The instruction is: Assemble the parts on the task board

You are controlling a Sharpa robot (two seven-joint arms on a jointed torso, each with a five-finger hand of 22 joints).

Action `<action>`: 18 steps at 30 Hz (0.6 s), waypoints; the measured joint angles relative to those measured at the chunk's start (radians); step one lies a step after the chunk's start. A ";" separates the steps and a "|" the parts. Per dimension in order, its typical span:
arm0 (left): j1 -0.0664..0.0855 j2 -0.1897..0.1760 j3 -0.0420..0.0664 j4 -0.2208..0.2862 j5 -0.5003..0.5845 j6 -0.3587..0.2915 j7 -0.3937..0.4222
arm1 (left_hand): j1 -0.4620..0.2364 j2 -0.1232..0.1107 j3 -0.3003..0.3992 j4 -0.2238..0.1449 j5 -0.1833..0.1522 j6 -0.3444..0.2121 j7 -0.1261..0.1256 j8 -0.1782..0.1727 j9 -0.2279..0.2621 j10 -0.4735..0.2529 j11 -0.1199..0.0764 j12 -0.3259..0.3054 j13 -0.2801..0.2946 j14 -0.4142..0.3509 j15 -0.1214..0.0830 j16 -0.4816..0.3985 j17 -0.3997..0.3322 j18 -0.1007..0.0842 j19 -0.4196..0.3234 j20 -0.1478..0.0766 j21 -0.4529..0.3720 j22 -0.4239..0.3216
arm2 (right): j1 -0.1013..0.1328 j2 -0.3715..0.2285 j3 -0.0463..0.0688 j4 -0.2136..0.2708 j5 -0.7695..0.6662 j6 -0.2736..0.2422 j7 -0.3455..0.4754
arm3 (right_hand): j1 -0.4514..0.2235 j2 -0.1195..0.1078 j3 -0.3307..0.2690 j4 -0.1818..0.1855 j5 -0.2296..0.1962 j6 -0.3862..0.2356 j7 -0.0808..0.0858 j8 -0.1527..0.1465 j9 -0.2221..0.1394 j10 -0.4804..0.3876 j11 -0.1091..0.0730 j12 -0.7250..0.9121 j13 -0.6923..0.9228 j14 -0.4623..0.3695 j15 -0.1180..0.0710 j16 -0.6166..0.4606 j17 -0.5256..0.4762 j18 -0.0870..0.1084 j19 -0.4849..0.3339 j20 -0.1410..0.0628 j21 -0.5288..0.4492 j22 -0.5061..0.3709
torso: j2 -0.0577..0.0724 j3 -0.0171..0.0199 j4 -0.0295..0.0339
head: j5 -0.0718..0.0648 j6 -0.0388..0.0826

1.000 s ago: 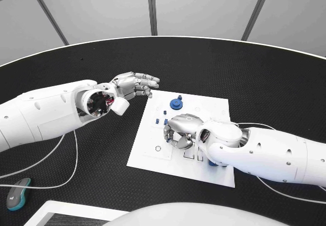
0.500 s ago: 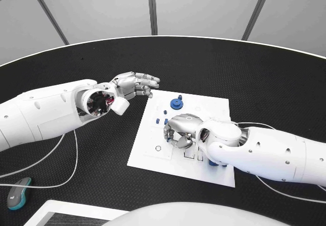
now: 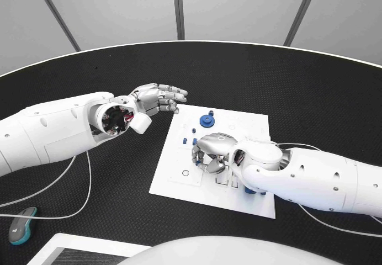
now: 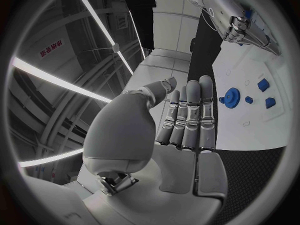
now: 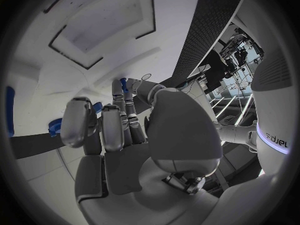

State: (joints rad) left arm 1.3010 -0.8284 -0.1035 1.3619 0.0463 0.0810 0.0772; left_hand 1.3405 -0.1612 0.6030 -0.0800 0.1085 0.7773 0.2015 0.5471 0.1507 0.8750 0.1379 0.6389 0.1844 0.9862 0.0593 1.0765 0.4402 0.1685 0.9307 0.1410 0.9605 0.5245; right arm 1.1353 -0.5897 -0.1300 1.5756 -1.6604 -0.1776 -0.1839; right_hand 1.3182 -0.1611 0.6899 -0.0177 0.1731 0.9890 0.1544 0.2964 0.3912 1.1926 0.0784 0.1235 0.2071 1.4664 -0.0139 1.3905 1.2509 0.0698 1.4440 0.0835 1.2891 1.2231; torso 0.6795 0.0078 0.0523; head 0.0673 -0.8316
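Table [image 3: 318,83]: black, round-edged, carrying the task board near its middle.
Task board [image 3: 179,160]: a white plate lying flat, set at a slight angle under the right hand; in the left wrist view [image 4: 250,120] its pale surface spreads beyond the fingertips.
Right arm [image 3: 318,176]: white, reaching in over the right edge of the board and leaving the near right corner in view.
Left arm [image 3: 56,132]: white, stretched over the bare table to the left of the board.
Right hand [image 3: 213,152]: silver, palm down on the middle of the board, fingers curled toward the surface; the right wrist view [image 5: 119,130] shows a small blue piece [image 5: 124,85] at the fingertips, pinched between thumb and finger as far as can be made out.
Left hand [image 3: 159,98]: held above the table just beyond the board's far left corner, fingers bent in together, grasping nothing; in the left wrist view [image 4: 181,125] they lie straight and side by side with no part between them.
Blue gear [image 3: 207,120]: round, with a raised hub, standing on the far end of the board, apart from both hands; also seen at [image 4: 232,96].
Small blue parts [image 3: 194,132]: a few pegs between the gear and the right hand, close to its knuckles.
Cable [image 3: 84,187]: thin, white, looping across the table below the left arm.
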 measured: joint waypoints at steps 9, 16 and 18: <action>0.000 0.001 0.000 -0.002 0.000 0.001 -0.001 | 0.000 0.000 0.000 0.000 0.000 0.000 0.000 0.000 0.000 -0.001 0.001 0.000 0.000 0.000 0.000 0.000 0.000 0.000 0.000 0.000 0.000 -0.001 | 0.000 -0.002 0.000 -0.001 0.000 -0.025 0.008 | -0.028 -0.028 -0.003 0.003 0.001 -0.054 0.022 -0.040 -0.019 -0.103 0.032 -0.053 -0.039 0.000 0.027 -0.018 -0.028 0.009 -0.026 0.026 -0.055 -0.054 | -0.001 0.0003 -0.0004 | 0.000 0.000; 0.000 0.000 0.000 -0.002 0.000 0.002 -0.003 | 0.000 0.000 0.000 0.000 0.000 0.000 0.000 0.000 0.000 -0.001 0.001 0.000 0.000 0.000 0.000 0.000 0.000 0.000 0.000 0.000 0.000 -0.001 | 0.000 -0.014 0.000 0.013 0.000 -0.036 0.006 | -0.027 -0.049 -0.018 -0.013 0.008 -0.069 0.019 -0.053 -0.026 -0.145 0.037 -0.053 -0.060 0.000 0.027 -0.031 -0.046 0.016 -0.033 0.033 -0.089 -0.091 | -0.001 0.0009 -0.0004 | -0.002 0.002; 0.000 -0.001 0.000 -0.002 0.000 0.004 -0.004 | 0.000 0.000 0.000 0.000 0.000 0.000 0.000 0.000 0.000 -0.001 0.001 0.000 0.000 0.000 0.000 0.000 0.000 0.000 0.000 0.000 0.000 -0.001 | 0.000 -0.021 0.000 0.020 0.000 -0.041 0.006 | -0.030 -0.052 -0.020 -0.015 0.008 -0.071 0.017 -0.059 -0.028 -0.149 0.039 -0.053 -0.063 0.000 0.027 -0.031 -0.049 0.016 -0.033 0.033 -0.093 -0.096 | -0.001 0.0012 -0.0004 | -0.004 0.003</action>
State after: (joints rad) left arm 1.3010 -0.8293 -0.1036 1.3595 0.0462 0.0846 0.0736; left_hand 1.3405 -0.1612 0.6030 -0.0801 0.1085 0.7773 0.2015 0.5471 0.1508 0.8736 0.1393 0.6389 0.1845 0.9862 0.0593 1.0765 0.4403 0.1685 0.9306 0.1410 0.9606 0.5237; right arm 1.1351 -0.6104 -0.1305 1.5956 -1.6602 -0.2186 -0.1781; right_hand 1.2883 -0.2126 0.6694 -0.0331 0.1812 0.9178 0.1713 0.2378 0.3630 1.0440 0.1170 0.0706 0.1438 1.4665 0.0127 1.3595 1.2017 0.0855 1.4112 0.1162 1.1960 1.1270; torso 0.6788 0.0090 0.0519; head 0.0638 -0.8287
